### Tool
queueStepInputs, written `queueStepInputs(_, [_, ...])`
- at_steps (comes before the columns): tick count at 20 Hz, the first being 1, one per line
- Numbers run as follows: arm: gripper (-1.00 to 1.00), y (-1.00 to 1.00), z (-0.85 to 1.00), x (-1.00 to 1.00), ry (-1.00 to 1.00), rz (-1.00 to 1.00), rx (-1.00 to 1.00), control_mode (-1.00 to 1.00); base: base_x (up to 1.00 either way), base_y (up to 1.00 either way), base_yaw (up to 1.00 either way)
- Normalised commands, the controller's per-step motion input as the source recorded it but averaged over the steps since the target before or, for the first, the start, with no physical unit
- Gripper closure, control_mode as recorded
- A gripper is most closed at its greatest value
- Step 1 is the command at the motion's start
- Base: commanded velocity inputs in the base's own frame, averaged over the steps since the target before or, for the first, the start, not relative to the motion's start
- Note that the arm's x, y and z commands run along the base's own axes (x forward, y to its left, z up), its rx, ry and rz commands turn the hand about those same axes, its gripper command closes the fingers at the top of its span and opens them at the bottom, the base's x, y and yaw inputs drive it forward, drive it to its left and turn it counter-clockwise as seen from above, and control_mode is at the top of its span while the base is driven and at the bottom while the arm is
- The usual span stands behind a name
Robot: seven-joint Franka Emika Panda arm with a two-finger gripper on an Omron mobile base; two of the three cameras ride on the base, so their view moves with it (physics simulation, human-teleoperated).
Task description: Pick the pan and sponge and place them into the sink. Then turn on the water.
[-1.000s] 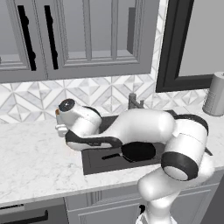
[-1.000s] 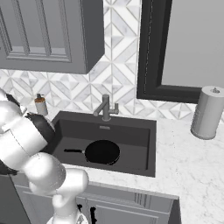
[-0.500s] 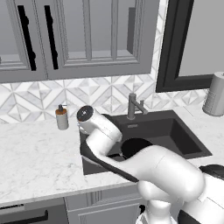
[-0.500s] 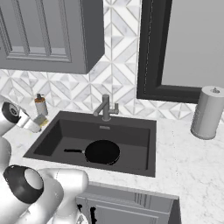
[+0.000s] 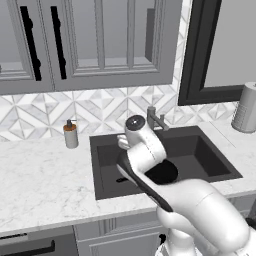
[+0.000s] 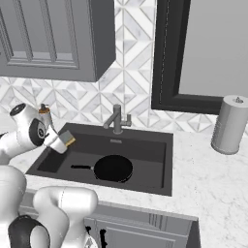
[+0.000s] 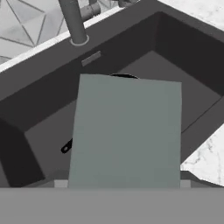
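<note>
Three views: one kitchen, taken at the same moment.

Left base view, room: grey cabinets [image 5: 90, 42] over a patterned tile wall, with a dark-framed window [image 5: 220, 47] at the right.
Left base view, surface: a white marble counter [image 5: 40, 180] holds the sink [image 5: 210, 160]; a soap dispenser [image 5: 70, 135] stands left of the basin and a paper roll [image 5: 246, 107] at the far right.
Left base view, sink: the faucet [image 5: 154, 119] rises behind the basin; the pan [image 5: 165, 174] lies on the basin floor, partly behind the arm [image 5: 145, 150].

Right base view, room: the same cabinets, tile and window, seen from the other side.
Right base view, pan: it lies flat on the sink floor near the middle, its handle pointing left, clear of the arm.
Right base view, pincer: the gripper [image 6: 62, 141] hangs over the left end of the basin with the sponge [image 6: 64, 141] between its jaws, the yellow layer showing at the edge.
Right base view, extras: the drain cannot be made out.

Hand view, sponge: its grey-green face covers the centre, close to the lens, gripped across its width by widely spread jaws.
Hand view, below: the sink floor and walls, the faucet base at the top, and the pan's rim and handle tip peeking past the sponge.
</note>
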Motion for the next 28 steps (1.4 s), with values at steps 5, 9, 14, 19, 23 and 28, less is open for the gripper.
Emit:
queueStepInputs(5, [1.00,-0.06,-0.28,0.51,0.11,-0.12,0.00,-1.00,0.00,0.00,0.00])
queueStepInputs(9, [1.00,-0.03,-0.37,0.65,0.19,-0.13,0.00,-1.00,0.00,0.00,0.00])
queueStepInputs(14, [1.00,-0.04,-0.44,0.62,0.22,-0.11,0.00,-1.00,0.00,0.00,0.00])
queueStepInputs(19, [1.00,0.00,-0.55,0.41,0.10,-0.14,-0.10,-1.00,0.00,0.00,0.00])
queueStepInputs(23, [1.00,-0.04,-0.58,0.41,0.00,-0.12,-0.12,-1.00,0.00,0.00,0.00])
queueStepInputs(28, [1.00,-0.27,-0.47,0.36,0.00,-0.08,0.00,-1.00,0.00,0.00,0.00])
